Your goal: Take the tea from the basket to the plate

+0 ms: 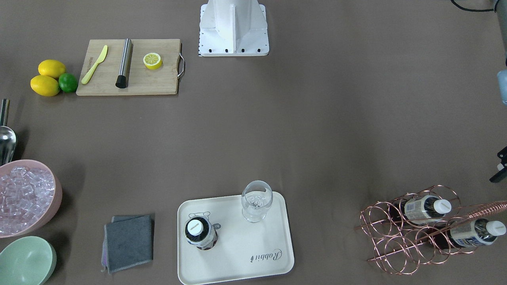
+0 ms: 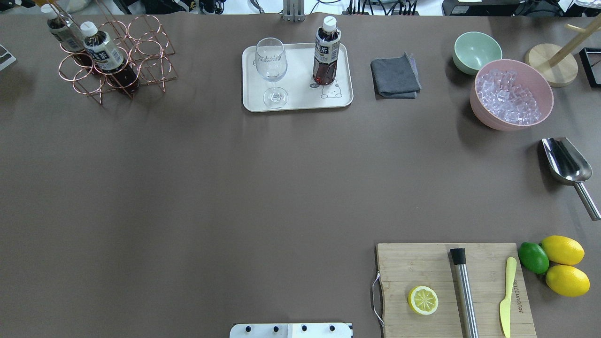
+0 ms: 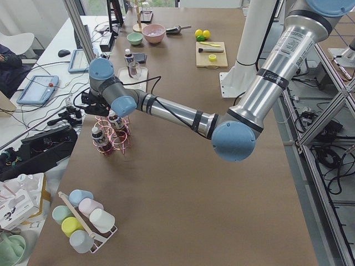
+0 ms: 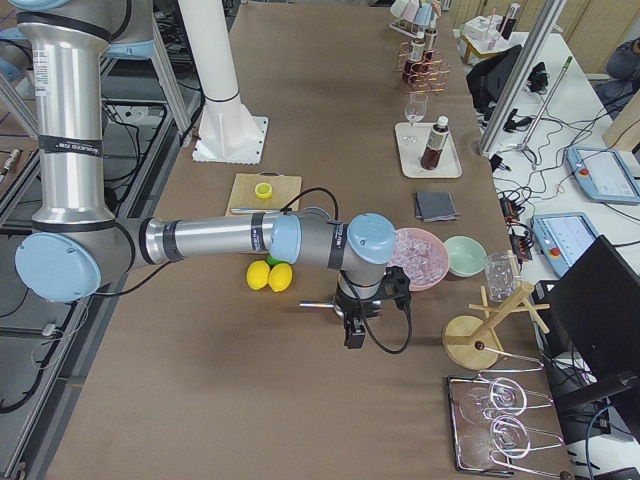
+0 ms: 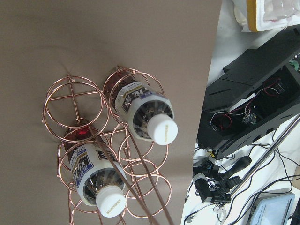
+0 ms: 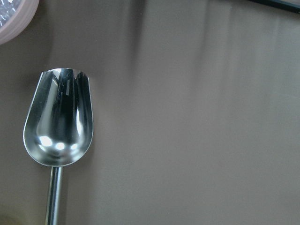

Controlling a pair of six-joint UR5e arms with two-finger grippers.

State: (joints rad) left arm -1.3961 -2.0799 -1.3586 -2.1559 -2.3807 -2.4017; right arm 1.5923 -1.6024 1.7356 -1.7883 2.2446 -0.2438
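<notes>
— What was seen from the front?
— One tea (image 1: 201, 232) was stood on the plate (image 1: 237, 253), at seven o'clock from the glass (image 1: 256, 200); two were lodged in the basket (image 1: 390, 237).
— And from the sides?
— The left gripper (image 3: 91, 108) was held over the basket, the right gripper (image 4: 354, 335) over the scoop (image 6: 58, 122); the right one's jaws were apart; whether the left one's were could not be told.

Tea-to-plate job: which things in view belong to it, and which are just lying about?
Belong: tray; tea bottle standing on it; basket; two racked bottles in it.

Lying about: wine glass, grey cloth, green bowl, ice bowl, scoop, cutting board, lemon half, knife, steel rod, lemons, lime.
</notes>
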